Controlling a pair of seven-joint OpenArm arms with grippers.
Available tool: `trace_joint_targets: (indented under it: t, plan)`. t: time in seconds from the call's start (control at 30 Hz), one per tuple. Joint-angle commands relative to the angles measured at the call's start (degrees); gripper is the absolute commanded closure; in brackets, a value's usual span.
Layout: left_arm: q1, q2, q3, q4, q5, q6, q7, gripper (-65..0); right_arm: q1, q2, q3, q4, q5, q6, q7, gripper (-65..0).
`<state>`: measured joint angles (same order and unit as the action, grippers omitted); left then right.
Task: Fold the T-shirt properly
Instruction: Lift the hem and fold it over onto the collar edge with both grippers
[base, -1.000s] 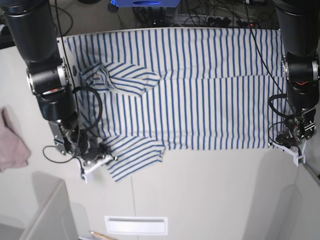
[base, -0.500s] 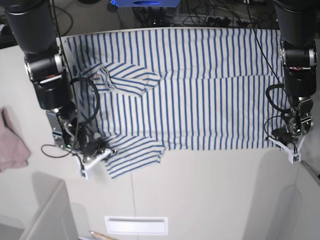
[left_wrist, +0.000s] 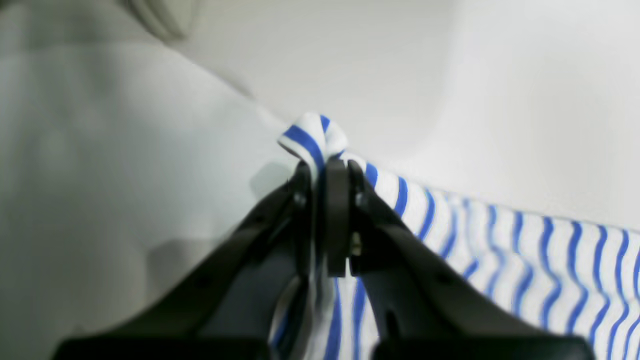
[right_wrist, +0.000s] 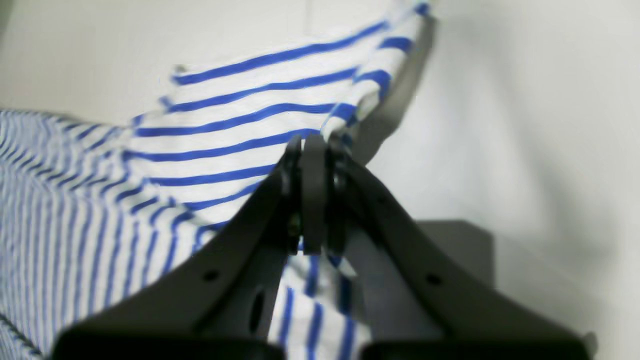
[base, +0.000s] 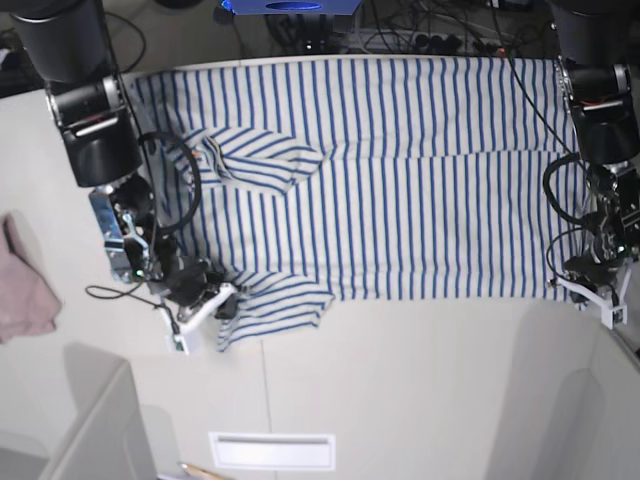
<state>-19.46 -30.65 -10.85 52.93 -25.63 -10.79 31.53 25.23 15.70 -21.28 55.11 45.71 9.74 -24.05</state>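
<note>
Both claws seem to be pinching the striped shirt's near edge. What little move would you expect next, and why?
Probably both lift and carry that edge toward the far side. The left gripper is shut on a corner of the T-shirt, the right gripper on a sleeve, and the shirt lies on the table with its far side already folded in, the near side not yet folded across.

White table (base: 420, 380) carries the striped T-shirt (base: 400, 170), spread across the upper half of the base view. Pinkish cloth (base: 25, 285) lies crumpled at the left edge, apart from it.
</note>
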Motion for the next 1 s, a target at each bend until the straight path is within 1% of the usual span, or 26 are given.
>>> trace_joint_targets:
  t: [0.0,0.1,0.13,0.2,0.33,0.4,0.47,0.53,0.57,0.63,0.8,0.83,0.97]
  plan:
    - [-0.36,-1.21,-0.44,2.24,-0.17,0.02,-0.80,0.0,1.01,0.87,2.16,2.25,0.31,0.50,1.68,0.0]
    - [2.80,-1.83,-0.97,5.05,-0.35,0.02,-0.80,0.0,-1.19,1.04,4.79,6.12,0.22,0.50,1.68,0.0]
    - [3.51,-2.18,-0.97,5.84,-0.44,0.02,-0.80,0.0,-1.72,1.75,5.15,7.26,0.22,0.50,1.68,0.0]
    - [5.44,-2.36,-0.97,7.60,-0.44,0.02,-0.80,0.0,-2.42,2.80,4.97,8.93,0.22,0.42,1.68,0.0]
    - [8.34,-2.36,-1.06,11.38,-0.44,0.02,-0.80,0.0,-3.56,3.07,5.32,9.55,0.22,0.42,1.59,0.0]
    - [10.19,-2.27,-3.43,13.32,-0.44,-0.07,-0.80,0.0,-3.92,3.33,5.41,9.46,0.22,0.42,1.59,0.0]
    - [11.68,-2.18,-6.25,15.69,-0.44,-2.00,-0.28,0.0,-4.27,4.03,4.97,9.28,0.22,0.42,1.59,0.0]
    - [12.21,-2.09,-8.88,17.62,-0.44,-4.64,3.77,0.0,-4.79,4.12,5.06,9.46,0.22,0.42,1.59,0.0]
    - [12.30,-2.00,-10.03,18.33,-0.44,-5.08,5.79,0.0,-4.88,4.30,5.06,9.46,0.22,0.42,1.59,0.0]
    - [12.56,-1.83,-11.08,19.56,-0.35,-5.08,7.64,0.0,-5.15,4.30,5.23,9.55,0.22,0.42,1.59,0.0]
    - [14.41,-1.57,-14.51,21.93,-0.44,-5.17,7.72,0.0,-6.64,4.56,5.50,12.10,0.22,0.42,1.68,0.0]
    - [15.11,-1.57,-15.13,22.72,-0.44,-5.17,7.72,0.0,-7.17,5.09,5.50,12.89,0.22,0.42,1.68,0.0]
    - [17.75,-1.39,-15.83,26.15,-0.44,-5.26,7.72,0.0,-8.66,5.70,5.67,16.32,0.22,0.33,1.77,0.0]
